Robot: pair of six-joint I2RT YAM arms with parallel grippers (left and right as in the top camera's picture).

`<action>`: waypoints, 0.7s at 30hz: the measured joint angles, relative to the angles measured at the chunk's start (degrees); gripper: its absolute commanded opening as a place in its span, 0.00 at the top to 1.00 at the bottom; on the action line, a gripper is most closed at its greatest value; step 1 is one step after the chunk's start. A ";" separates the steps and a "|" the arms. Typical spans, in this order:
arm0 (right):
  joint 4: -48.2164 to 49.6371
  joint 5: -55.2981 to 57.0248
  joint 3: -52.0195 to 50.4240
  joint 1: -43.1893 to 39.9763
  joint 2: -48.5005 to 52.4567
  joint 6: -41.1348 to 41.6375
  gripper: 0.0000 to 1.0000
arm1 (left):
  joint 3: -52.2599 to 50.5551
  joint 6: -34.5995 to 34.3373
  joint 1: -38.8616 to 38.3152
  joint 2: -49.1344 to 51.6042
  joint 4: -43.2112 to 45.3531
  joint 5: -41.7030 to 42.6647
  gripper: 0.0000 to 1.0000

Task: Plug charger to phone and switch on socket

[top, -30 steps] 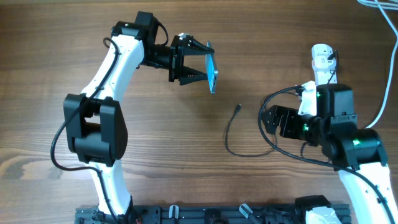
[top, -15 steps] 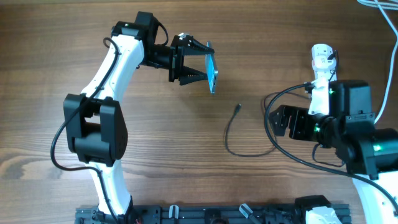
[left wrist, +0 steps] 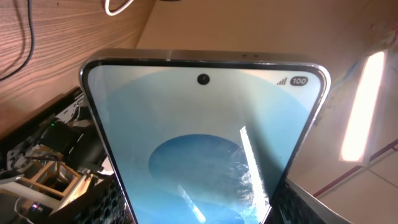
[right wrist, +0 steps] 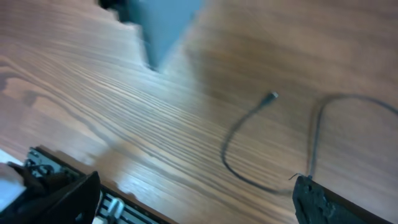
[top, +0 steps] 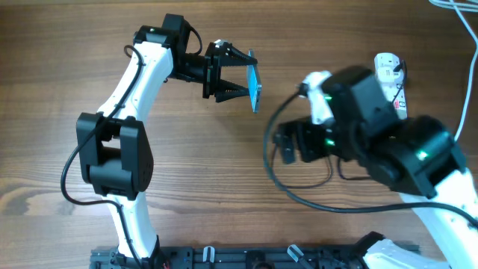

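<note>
My left gripper point(top: 240, 81) is shut on the phone point(top: 255, 86), holding it on edge above the table. In the left wrist view the phone's cyan-blue screen point(left wrist: 205, 155) fills the frame between the fingers. The charger's thin black cable point(top: 275, 178) lies on the wood. In the right wrist view the charger's cable point(right wrist: 239, 171) curls, its small connector tip point(right wrist: 273, 94) pointing up-right. My right gripper point(top: 287, 147) hangs open and empty over the cable, its fingers point(right wrist: 196, 196) wide apart. The white socket point(top: 387, 69) lies at the far right, partly hidden behind the right arm.
A thick white cord point(top: 464, 30) runs off the top right corner. A black rack point(top: 246, 258) lines the table's near edge. The right arm's own black cable loops beside the charger cable.
My right arm has swung left and risen toward the camera, now hanging over the charger cable. The left arm and the phone have not moved.
</note>
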 measured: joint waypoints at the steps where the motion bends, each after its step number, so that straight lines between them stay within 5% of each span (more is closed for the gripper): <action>1: 0.02 2.10 2.29 2.54 1.79 0.98 0.01 | 0.00 -0.02 0.00 0.00 0.02 0.00 0.36; 8: 4.37 12.74 4.96 9.29 8.13 7.61 0.04 | 0.00 -2.14 0.00 0.00 0.02 0.00 0.36; 11: 8.35 14.56 4.96 9.38 8.66 9.84 0.18 | 0.00 -2.40 0.00 0.00 0.02 0.00 0.36; 15: 10.29 16.85 5.09 9.44 10.86 12.94 0.19 | 0.00 -2.60 0.00 0.00 0.00 0.00 0.36; 21: 13.29 18.97 5.14 9.44 15.72 16.02 0.36 | 0.00 -2.91 0.00 0.00 -0.70 0.02 0.36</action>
